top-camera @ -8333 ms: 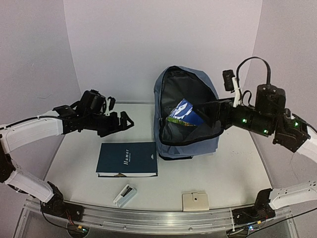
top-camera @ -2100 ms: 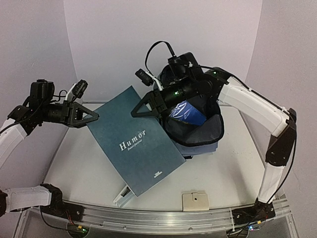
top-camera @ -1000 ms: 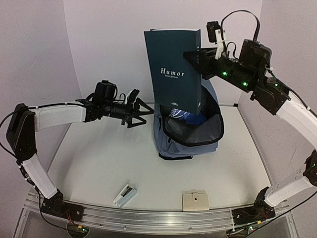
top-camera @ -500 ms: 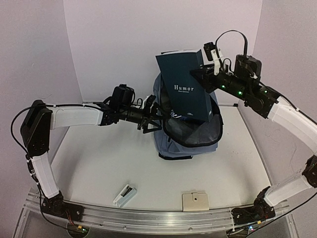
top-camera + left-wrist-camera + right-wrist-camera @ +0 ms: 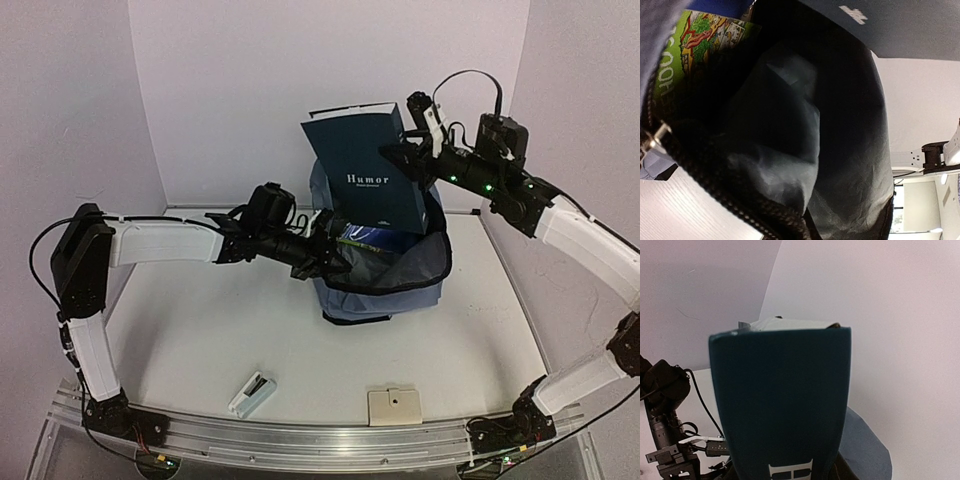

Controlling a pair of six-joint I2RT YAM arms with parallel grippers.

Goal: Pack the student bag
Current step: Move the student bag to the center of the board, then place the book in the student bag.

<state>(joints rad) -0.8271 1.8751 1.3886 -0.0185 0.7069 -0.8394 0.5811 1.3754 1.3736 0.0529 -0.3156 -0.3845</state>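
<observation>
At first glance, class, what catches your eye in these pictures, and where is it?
A big dark book titled Humor stands out, held upright by the right pincer with its lower end at the mouth of the open blue bag at the back of the table. The left pincer reaches to the bag's left rim, and a bright green comic shows inside.

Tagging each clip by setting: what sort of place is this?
Probably a lab robot workcell, not a classroom: plain pale panels wall in a white table on three sides, and the left arm and right arm mount on an aluminium rail at its near edge. Only the student bag suggests school.
</observation>
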